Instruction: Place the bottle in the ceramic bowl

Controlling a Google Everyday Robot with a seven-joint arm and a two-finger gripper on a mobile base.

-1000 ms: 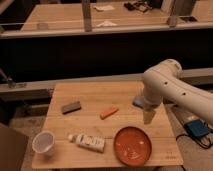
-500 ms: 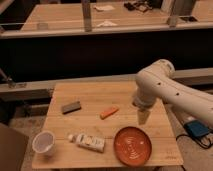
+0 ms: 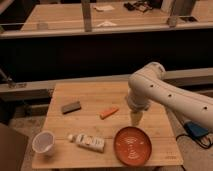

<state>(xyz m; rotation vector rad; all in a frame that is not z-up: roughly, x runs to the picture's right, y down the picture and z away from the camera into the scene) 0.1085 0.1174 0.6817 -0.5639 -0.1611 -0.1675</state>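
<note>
Camera view: tool point(image 3: 136, 119) hanging above desk's point(image 3: 90, 97) right side, jaws apart, seemingly empty; bottle point(image 3: 89, 142) lying flat nr front edge, just left of ceramic bowl point(image 3: 133, 146) sitting twd front-right corner.

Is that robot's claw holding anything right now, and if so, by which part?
Nothing is held. The claw hangs open and empty above the wooden table, just behind the ceramic bowl; the white bottle lies on the table beside the bowl.
</note>
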